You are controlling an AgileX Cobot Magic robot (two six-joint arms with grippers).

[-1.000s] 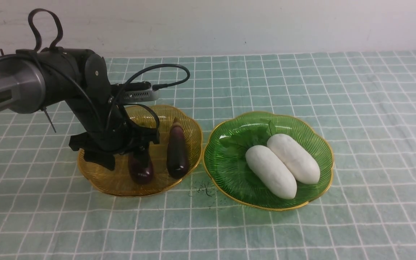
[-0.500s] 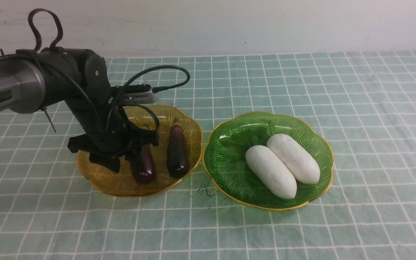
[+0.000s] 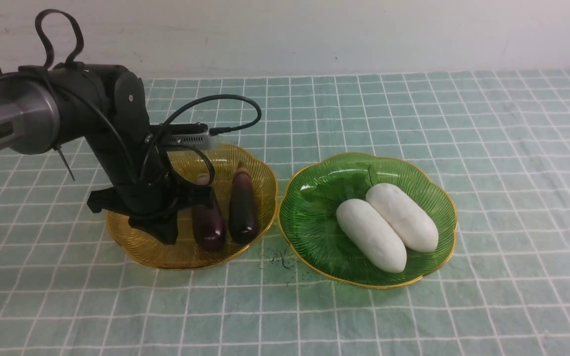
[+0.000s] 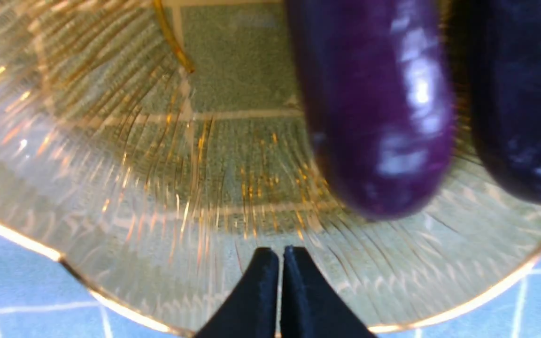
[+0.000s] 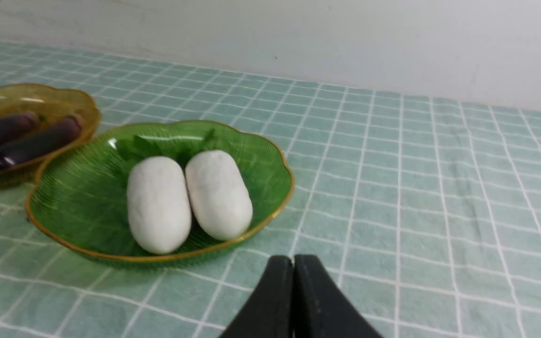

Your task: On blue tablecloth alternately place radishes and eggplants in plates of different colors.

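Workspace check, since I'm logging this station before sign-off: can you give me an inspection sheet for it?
Surface: blue tablecloth, gridded, lying flat.
Job's things: two eggplants side by side in the amber plate; two radishes side by side in the green plate, leafy tops toward the wall.
Clutter: small dark specks on the cloth between the plates.
Grippers: left gripper shut, empty, low over the amber plate beside the eggplants; right gripper shut, empty, above bare cloth near the green plate.
Cables: black cable looped over the left wrist, clear of the plates.
Surroundings: plain white wall behind.
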